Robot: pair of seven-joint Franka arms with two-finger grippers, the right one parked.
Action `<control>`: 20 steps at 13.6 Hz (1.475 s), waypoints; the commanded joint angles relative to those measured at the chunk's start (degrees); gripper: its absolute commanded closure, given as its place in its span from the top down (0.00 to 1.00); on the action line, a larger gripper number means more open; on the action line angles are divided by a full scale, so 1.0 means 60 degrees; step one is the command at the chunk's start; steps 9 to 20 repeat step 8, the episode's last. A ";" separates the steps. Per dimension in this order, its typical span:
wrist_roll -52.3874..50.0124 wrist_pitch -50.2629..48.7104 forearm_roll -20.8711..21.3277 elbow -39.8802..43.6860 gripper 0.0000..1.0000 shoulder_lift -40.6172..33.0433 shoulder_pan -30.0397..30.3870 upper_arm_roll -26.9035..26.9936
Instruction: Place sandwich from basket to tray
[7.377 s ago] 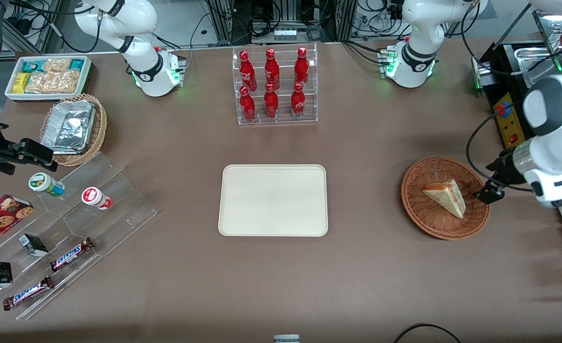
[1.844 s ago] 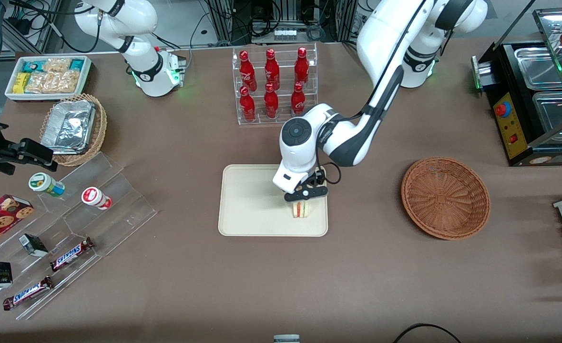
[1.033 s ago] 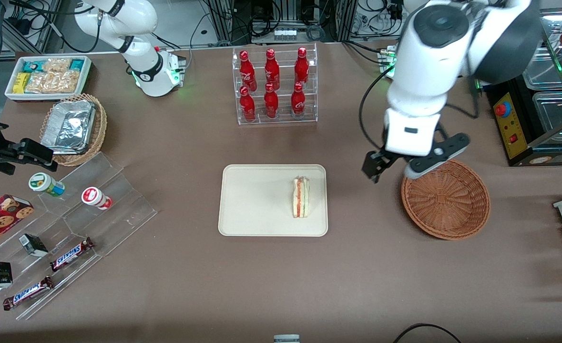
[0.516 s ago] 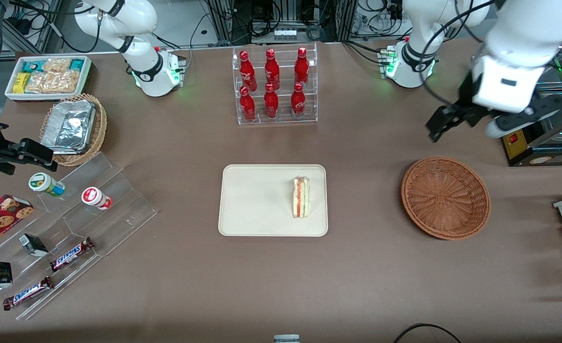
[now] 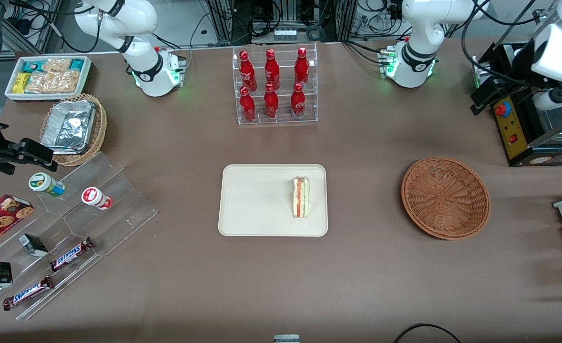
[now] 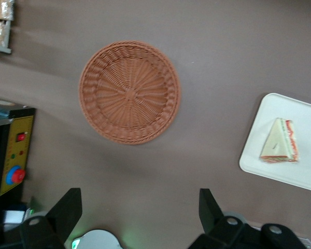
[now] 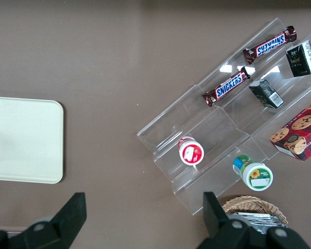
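While the small white-bread sandwich wedge (image 5: 301,196) with red and green filling lies on the flat cream-white tray (image 5: 257,200), near the tray edge closest to the round reddish-brown wicker basket (image 5: 445,197), the basket holds nothing. The left arm's end effector (image 6: 140,212) hangs high over the brown tabletop (image 5: 366,267) at the working arm's end, above the black machine with a red button (image 5: 512,125). The wrist view shows its two dark fingers (image 6: 67,210) spread wide apart, gripping nothing. The front view shows the arm's white body and black gripper there, and it shows the clear rack of red bottles (image 5: 273,85).
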 commanded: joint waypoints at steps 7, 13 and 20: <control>0.0382 -0.0940 -0.0145 0.0086 1.00 -0.0271 0.0538 -0.0272; 0.0353 -0.0954 -0.0145 0.0173 1.00 -0.0256 0.0553 -0.0257; 0.0353 -0.0954 -0.0145 0.0173 1.00 -0.0256 0.0553 -0.0257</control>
